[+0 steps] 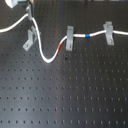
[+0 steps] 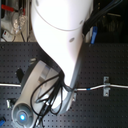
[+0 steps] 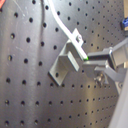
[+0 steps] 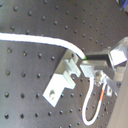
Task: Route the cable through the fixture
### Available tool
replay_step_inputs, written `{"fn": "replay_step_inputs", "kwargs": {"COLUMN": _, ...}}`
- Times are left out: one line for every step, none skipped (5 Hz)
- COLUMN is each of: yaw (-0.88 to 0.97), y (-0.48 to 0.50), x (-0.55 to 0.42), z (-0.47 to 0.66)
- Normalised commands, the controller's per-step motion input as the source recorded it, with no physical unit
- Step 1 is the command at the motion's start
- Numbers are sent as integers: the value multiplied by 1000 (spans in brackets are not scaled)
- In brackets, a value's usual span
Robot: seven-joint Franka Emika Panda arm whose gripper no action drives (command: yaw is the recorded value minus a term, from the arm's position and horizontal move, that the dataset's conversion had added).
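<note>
The white cable [image 1: 47,59] comes in from the first exterior view's left, rises to my gripper [image 1: 29,14], sags in a loop, then climbs past its red band [image 1: 61,46]. The slanted grey fixture [image 1: 30,39] stands just below the gripper. In both wrist views the cable [image 3: 60,25] [image 4: 40,40] runs across the fixture's [image 3: 64,64] [image 4: 61,81] far end into the gripper [image 3: 89,59] [image 4: 86,61], which looks shut on it. Whether the cable sits between the prongs I cannot tell. The arm hides the fixture in the second exterior view.
Two upright grey clips [image 1: 69,37] [image 1: 107,32] hold the cable further along, with the blue band [image 1: 87,36] between them. A black perforated board [image 1: 65,95] lies under everything. In the second exterior view the white arm [image 2: 57,35] fills the middle; one clip [image 2: 106,86] shows.
</note>
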Motion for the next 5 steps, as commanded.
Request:
{"fn": "replay_step_inputs", "kwargs": {"yaw": -391, "y": 196, "x": -213, "z": 267}}
{"fn": "replay_step_inputs", "kwargs": {"yaw": -243, "y": 190, "x": -31, "z": 279}}
{"fn": "replay_step_inputs", "kwargs": {"yaw": 60, "y": 168, "x": 80, "z": 130}}
{"fn": "replay_step_inputs", "kwargs": {"yaw": 237, "y": 2, "x": 1, "z": 88}}
{"fn": "replay_step_inputs", "kwargs": {"yaw": 300, "y": 33, "x": -74, "z": 152}}
